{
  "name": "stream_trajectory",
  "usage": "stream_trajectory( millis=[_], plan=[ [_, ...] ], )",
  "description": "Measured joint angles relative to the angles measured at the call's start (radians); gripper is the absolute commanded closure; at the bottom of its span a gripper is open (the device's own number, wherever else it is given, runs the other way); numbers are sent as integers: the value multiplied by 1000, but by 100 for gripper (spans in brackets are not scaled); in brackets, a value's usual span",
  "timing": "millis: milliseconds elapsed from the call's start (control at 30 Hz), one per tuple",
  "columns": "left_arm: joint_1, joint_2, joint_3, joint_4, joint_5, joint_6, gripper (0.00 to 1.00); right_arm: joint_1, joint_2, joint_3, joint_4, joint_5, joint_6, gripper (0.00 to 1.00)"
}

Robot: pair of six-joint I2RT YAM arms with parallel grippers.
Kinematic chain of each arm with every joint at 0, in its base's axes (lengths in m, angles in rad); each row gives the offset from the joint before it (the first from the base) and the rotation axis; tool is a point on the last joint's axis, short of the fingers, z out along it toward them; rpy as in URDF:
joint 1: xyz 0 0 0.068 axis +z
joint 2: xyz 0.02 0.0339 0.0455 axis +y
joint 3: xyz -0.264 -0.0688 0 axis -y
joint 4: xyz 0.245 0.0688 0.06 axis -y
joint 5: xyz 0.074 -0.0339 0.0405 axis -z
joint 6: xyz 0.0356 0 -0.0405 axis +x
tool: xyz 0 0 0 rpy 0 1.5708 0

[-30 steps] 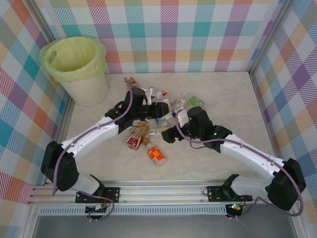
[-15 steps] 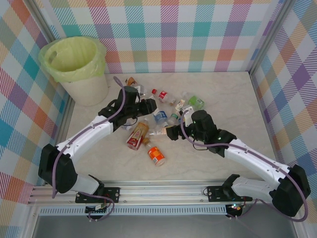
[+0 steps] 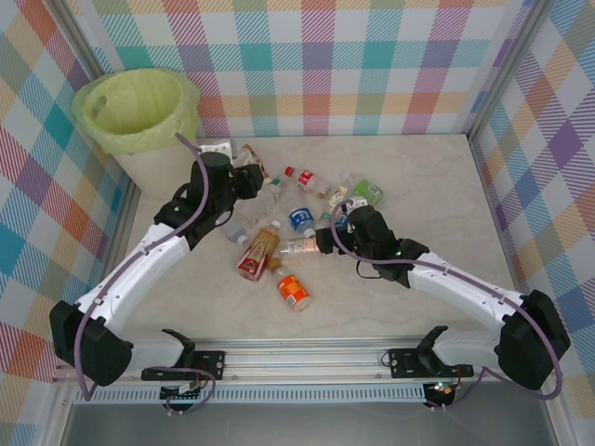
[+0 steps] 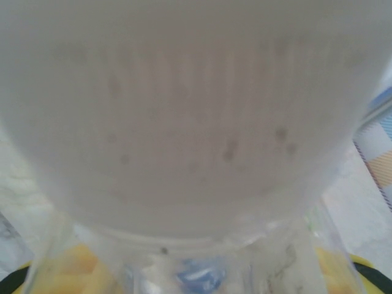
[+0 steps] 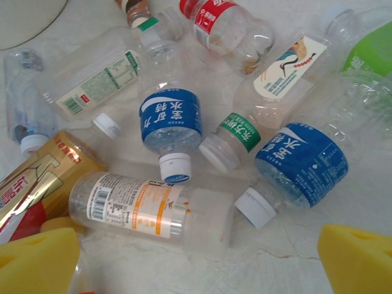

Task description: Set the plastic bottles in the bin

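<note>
The left gripper (image 4: 199, 278) clamps a clear bottle (image 4: 269, 257) close before the white bin (image 4: 196, 122) — the right gripper (image 5: 196, 260) gapes just over an orange-labelled bottle (image 5: 147, 208).

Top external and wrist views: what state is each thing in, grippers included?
left gripper: shut on a clear bottle.
right gripper: open, holding nothing.
bin: upright, bag-lined, no bottle seen inside.
blue-label bottles: capped, lying on their sides.
orange-label bottle: lying on its side.
</note>
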Motion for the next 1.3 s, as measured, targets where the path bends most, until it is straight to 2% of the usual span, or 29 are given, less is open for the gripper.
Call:
stream_trajectory(
  millis=[367,533,833,1100,1300],
  plan=[
    [66,138,282,25,-143,228,69,-2,53,72,3,77,18,0],
    [140,229,439,62,-191,334,68,-2,56,79,3,88,17,0],
    [296,334,612,108,-216,488,68,-2,55,79,2,111,15,0],
    [396,497,822,87,-226,539,68,-2,52,79,0,114,18,0],
    [425,618,922,3,-256,555,70,-2,28,79,-3,125,22,0]
  ],
)
